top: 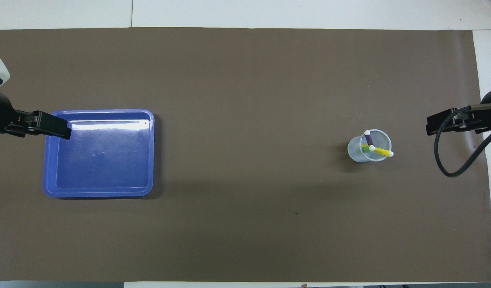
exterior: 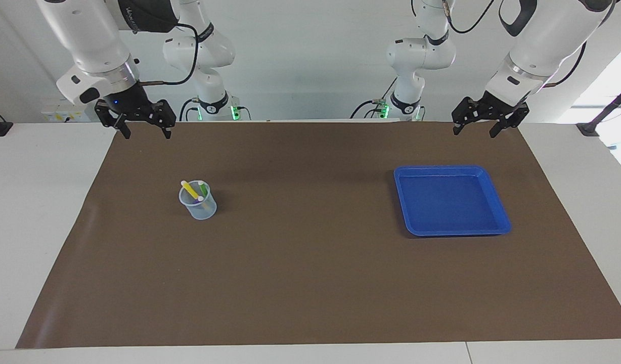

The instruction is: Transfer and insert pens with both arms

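Three pens (exterior: pixel 195 192) stood tilted in cup (exterior: pixel 198 206), toward 8 o'clock of right gripper (exterior: pixel 144 129), nearer arm. Left gripper (exterior: pixel 476 126) waited above tray. Both jaws wide open, empty.

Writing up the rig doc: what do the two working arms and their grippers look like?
Both arms are large, white and rounded, each with a silver wrist ring and black upper sections. The right gripper and left gripper are black, with linked fingers. A black cable loops to each wrist; a small blue light shows at the right one.
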### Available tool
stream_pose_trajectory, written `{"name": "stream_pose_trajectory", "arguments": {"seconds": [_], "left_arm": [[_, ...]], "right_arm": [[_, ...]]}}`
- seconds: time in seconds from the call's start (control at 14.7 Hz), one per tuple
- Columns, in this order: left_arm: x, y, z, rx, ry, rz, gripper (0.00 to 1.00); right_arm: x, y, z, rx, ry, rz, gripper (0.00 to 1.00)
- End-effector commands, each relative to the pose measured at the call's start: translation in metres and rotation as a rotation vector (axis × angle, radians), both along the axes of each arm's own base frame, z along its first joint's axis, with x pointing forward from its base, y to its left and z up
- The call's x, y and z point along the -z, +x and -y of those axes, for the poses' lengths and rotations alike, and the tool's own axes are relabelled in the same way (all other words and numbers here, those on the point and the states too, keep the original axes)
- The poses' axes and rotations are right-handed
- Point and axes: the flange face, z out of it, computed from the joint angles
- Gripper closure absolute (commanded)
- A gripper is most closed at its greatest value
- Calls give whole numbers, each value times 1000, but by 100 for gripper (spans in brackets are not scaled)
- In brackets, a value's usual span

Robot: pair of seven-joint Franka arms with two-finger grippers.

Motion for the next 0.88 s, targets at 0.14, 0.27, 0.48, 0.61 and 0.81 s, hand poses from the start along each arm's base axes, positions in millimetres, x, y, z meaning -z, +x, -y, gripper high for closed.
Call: {"name": "stream_pose_trajectory", "arguments": {"seconds": [0.14,0.27,0.48,0.61,0.81], "left_arm": [[-2,-3,-3,-13,-6,-5,0],[-2,-3,-4,-14,-6,-7,0],[0,-4,-3,-16,-5,-8,0],[0,-4,-3,-16,-5,-10,0],[0,-4,-3,-17,-3,-10,0]], "right_arm": [[-5,-2,-2,71,16,14,0],[-4,-2,-4,71,37,10,0],[-3,-2,-4,67,42,8,0],[-3,-2,-5,62,42,8,0],[-4,-3,-4,62,44,8,0]]}}
